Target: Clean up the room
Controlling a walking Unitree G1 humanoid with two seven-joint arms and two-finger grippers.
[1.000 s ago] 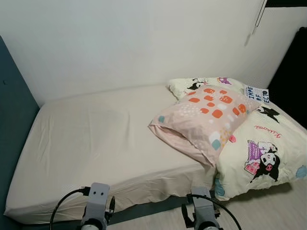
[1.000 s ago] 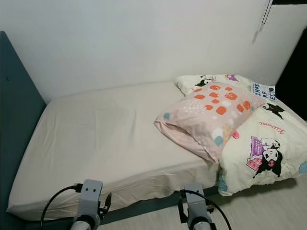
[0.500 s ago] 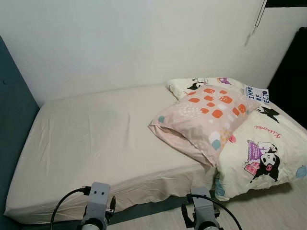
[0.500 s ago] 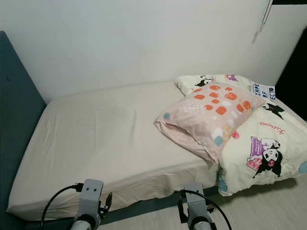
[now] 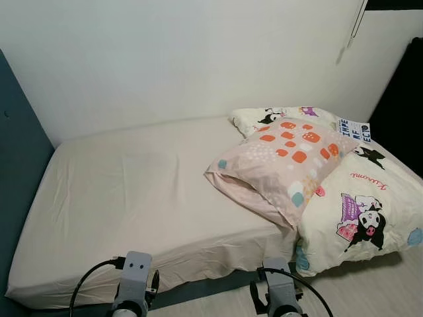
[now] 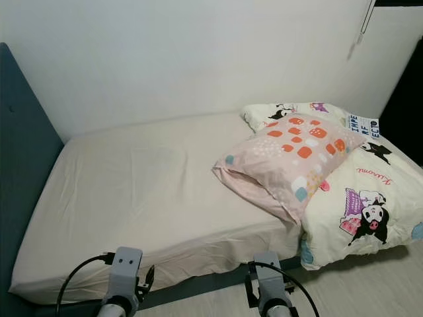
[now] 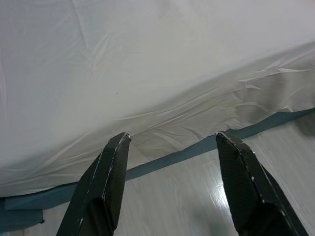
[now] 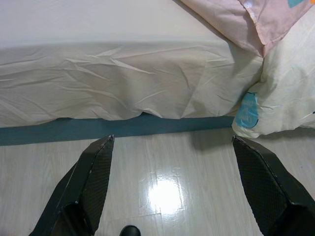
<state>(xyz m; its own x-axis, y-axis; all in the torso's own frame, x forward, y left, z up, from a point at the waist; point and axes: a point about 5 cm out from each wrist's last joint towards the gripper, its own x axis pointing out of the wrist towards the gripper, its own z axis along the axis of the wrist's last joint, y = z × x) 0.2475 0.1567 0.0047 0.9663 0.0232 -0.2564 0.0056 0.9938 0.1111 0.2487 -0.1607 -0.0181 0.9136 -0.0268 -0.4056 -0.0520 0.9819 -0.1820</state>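
Pink cotton with orange squares, the pillow (image 5: 281, 165) lies tilted on the right end of the bed (image 5: 132, 191), propped against the cartoon-print duvet (image 5: 360, 211); it looks light, squashy and floppy, so pinching a bunched corner seems the safest hold. The left gripper (image 7: 170, 142) and right gripper (image 8: 172, 142) hang low before the bed edge, fingers spread wide, holding nothing.

Spread left hand (image 7: 170, 142) above wrinkled bedsheet (image 7: 147, 73) edge and pale floor (image 7: 182, 196)
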